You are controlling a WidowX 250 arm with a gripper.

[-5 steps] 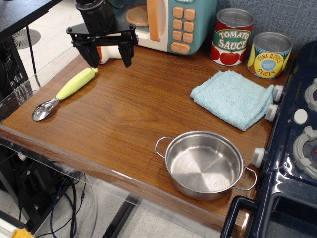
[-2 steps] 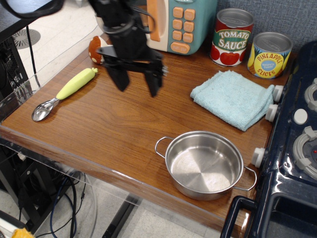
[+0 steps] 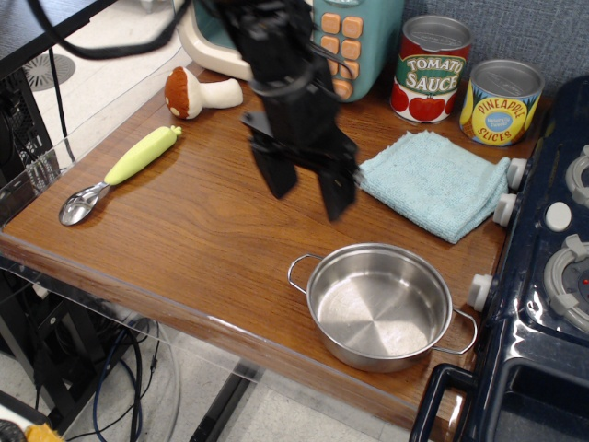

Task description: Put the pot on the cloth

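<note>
Wide-spread pincer (image 3: pixel 311 196) hides the cloth's (image 3: pixel 437 181) left corner, above the pot (image 3: pixel 379 305)

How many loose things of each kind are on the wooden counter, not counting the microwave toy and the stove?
Cans: 2, tomato sauce and pineapple slices
Pots: 1
Cloths: 1
Scoops: 1
Toy mushrooms: 1
Total: 6
</note>
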